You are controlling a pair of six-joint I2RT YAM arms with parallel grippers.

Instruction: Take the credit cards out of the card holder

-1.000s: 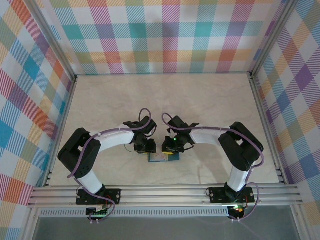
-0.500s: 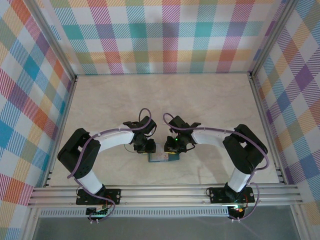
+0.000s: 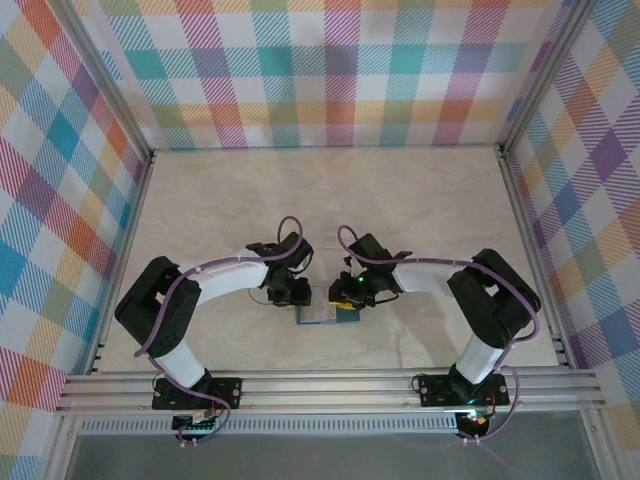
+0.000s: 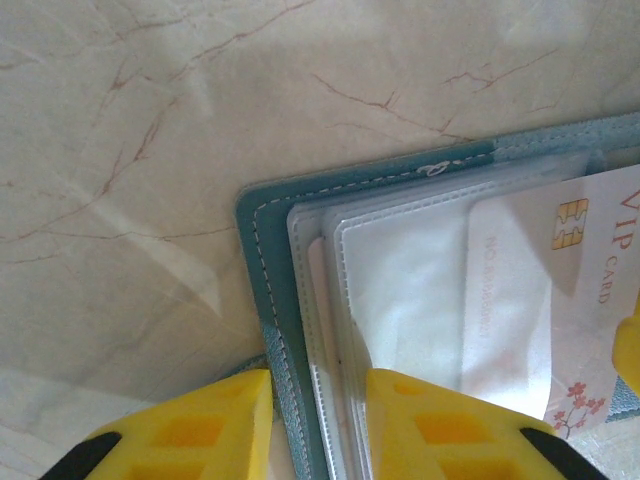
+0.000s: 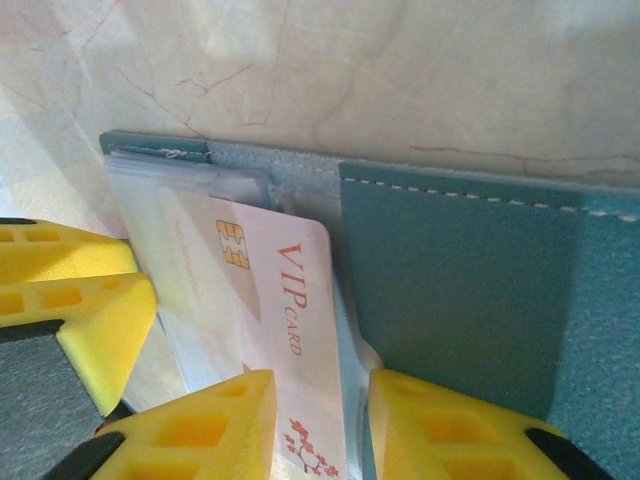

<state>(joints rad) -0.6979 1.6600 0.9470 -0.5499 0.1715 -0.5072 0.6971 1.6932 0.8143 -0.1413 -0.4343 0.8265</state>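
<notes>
One credit card (image 5: 285, 300) protrudes from the card holder (image 5: 460, 290), none removed; left gripper (image 4: 318, 400) and right gripper (image 5: 312, 400) straddle them, grasp indeterminate.

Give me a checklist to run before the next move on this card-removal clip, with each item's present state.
1. Teal folding card holder lying open on the marble-patterned table: ok.
2. White VIP card with gold chip fully out of its clear sleeve: not ok, it seems partly tucked in.
3. Left tool straddling the holder's stitched edge: ok.
4. Left tool clamping firmly: cannot tell.
5. Right tool lined up over the card's end: ok; grip on it: cannot tell.
6. More cards in the other sleeves: cannot tell.
</notes>
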